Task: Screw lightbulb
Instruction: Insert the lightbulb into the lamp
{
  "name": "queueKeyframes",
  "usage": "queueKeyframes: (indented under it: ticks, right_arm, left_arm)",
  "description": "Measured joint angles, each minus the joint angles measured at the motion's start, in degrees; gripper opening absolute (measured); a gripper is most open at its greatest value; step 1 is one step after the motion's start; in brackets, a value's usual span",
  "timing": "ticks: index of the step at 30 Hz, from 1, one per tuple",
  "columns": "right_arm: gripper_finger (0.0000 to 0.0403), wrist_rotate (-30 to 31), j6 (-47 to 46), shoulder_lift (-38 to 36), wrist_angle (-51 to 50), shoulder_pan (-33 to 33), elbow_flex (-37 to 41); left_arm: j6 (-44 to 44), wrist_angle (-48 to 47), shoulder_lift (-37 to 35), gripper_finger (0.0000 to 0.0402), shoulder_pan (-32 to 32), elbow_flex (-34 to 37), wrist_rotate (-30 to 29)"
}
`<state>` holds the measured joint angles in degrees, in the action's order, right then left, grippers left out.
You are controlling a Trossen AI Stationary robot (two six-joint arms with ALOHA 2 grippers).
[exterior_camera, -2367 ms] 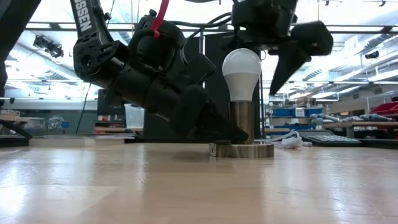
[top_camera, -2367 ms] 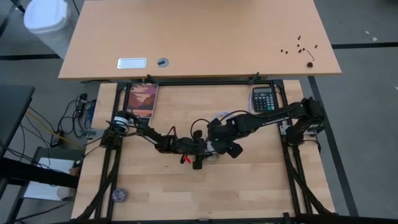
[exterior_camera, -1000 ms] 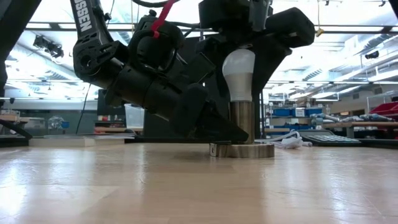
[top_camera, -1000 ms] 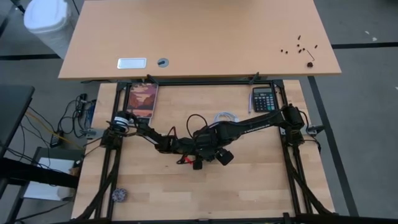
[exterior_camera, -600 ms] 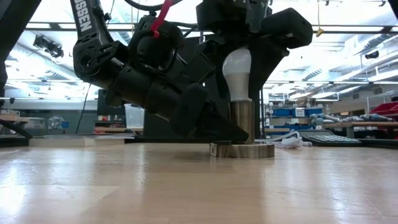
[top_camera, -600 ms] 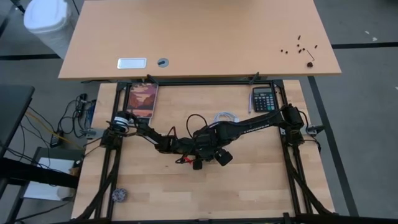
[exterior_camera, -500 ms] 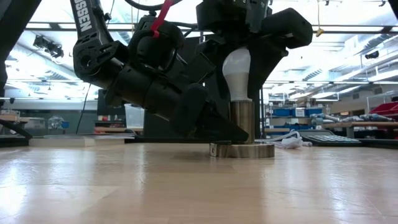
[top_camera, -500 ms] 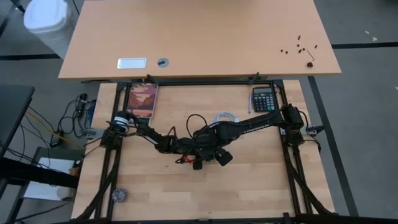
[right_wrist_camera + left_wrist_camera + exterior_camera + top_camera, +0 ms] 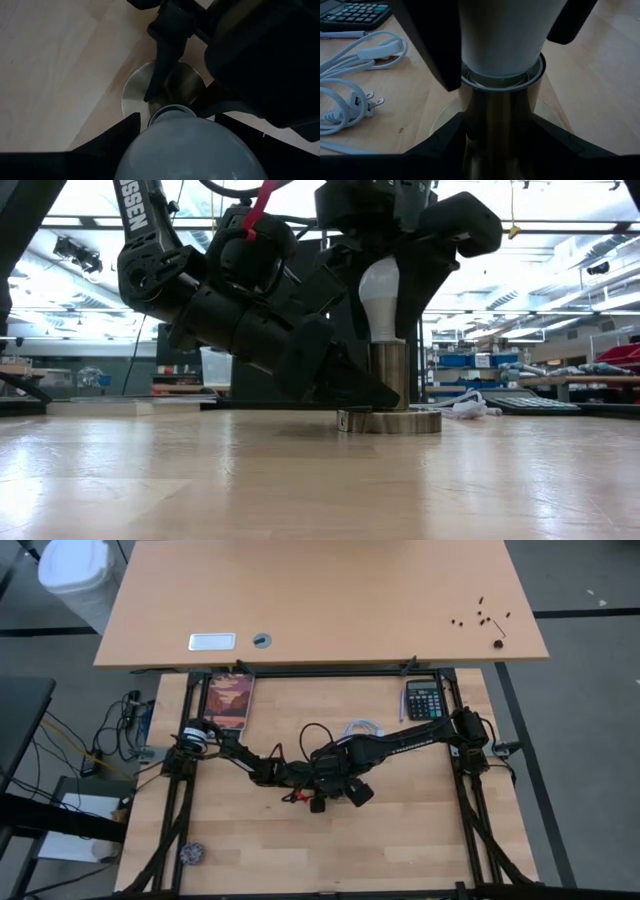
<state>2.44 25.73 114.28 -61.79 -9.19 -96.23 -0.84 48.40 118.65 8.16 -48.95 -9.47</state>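
The white lightbulb (image 9: 382, 300) stands upright with its base in the brassy stem (image 9: 388, 375) of the socket, whose round metal foot (image 9: 390, 421) rests flat on the table near its middle. My left gripper (image 9: 500, 145) reaches in low from the table's left and is shut on the stem. My right gripper (image 9: 175, 145) hangs over the bulb (image 9: 185, 145) and is shut on it. In the high view the right gripper (image 9: 342, 782) hides the bulb. My left gripper pinches the socket's stem (image 9: 497, 125) between its two fingers, low down just above the foot. The fingers come slanting down from the table's left and lie across the stem. The socket stays upright with its foot on the table. My right gripper has the bulb's round upper part (image 9: 385, 280) between its two fingers (image 9: 440, 270). The fingers come from above, pointing down, one on each side of the bulb. The bulb stands upright in the socket.
A coiled white cord with a plug (image 9: 362, 728) lies behind the socket, with a calculator (image 9: 424, 698) at the far right. A picture book (image 9: 230, 700) lies at the far left and a small round object (image 9: 192, 853) at the near left corner. A second table (image 9: 320, 600) stands beyond.
My right gripper stays down over the bulb. In the low view its fingers have closed in a little and less of the bulb shows between them. The left gripper, socket and bulb have kept still.
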Motion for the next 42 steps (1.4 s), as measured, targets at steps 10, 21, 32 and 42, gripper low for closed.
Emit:
queueKeyframes:
  ticks: [10,21,32,42]
  right_arm:
    - [0.0266,0.28,-15.46,0.0,0.91,0.27,0.0]
    - [0.0258,0.96,-40.16,0.0,2.0,2.11,0.0]
    - [0.0265,1.5,-62.45,0.0,1.46,2.3,0.02]
    - [0.0275,3.1,-70.5,-0.02,0.67,2.27,0.11]
  left_arm:
    - [0.04,0.02,-0.02,0.0193,0.07,0.0,-2.87]
    - [0.32,0.09,-0.04,0.0193,-0.02,0.0,-4.15]
    - [1.09,0.11,-0.04,0.0193,-0.04,0.0,-4.38]
    - [1.35,0.15,-0.04,0.0193,-0.07,0.07,-4.8]
